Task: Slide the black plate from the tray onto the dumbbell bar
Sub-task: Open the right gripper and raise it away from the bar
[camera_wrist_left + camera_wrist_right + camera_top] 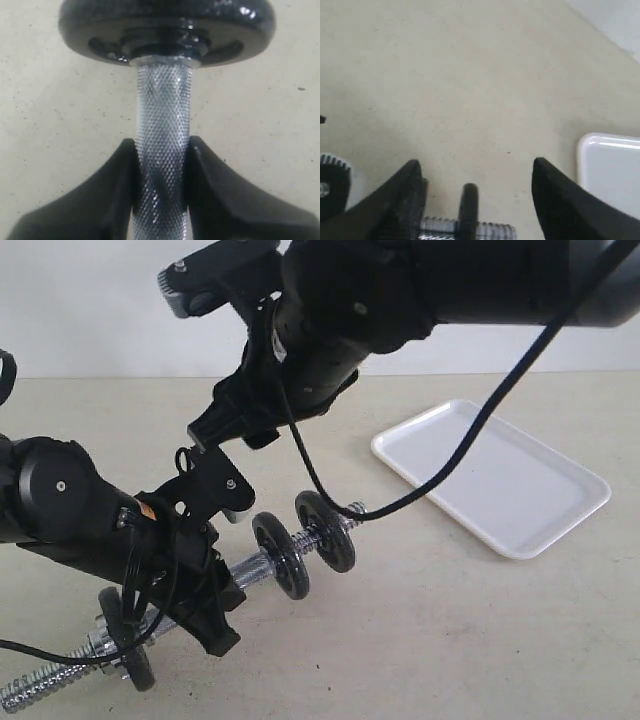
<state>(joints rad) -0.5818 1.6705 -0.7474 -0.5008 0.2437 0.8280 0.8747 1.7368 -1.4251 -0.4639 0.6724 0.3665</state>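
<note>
The dumbbell bar (pixel 255 568) lies slanted, held just above the table. My left gripper (pixel 205 625) (pixel 162 150) is shut on its knurled middle (pixel 164 125), facing an inner black disc (pixel 165 25) (pixel 280 555). The black plate (pixel 325 530) (pixel 469 205) sits on the threaded end nearest the tray, close beside that disc. A third disc (pixel 125 640) sits on the other end. My right gripper (pixel 240 432) (pixel 476 162) hangs open above the bar, fingers well above the black plate and not touching it. The white tray (pixel 500 480) (pixel 610 170) holds nothing.
The bar's free threaded end (pixel 30 690) points toward the front left edge of the view. A black cable (pixel 470 435) from the right arm hangs across the tray's near corner. The tabletop is plain beige.
</note>
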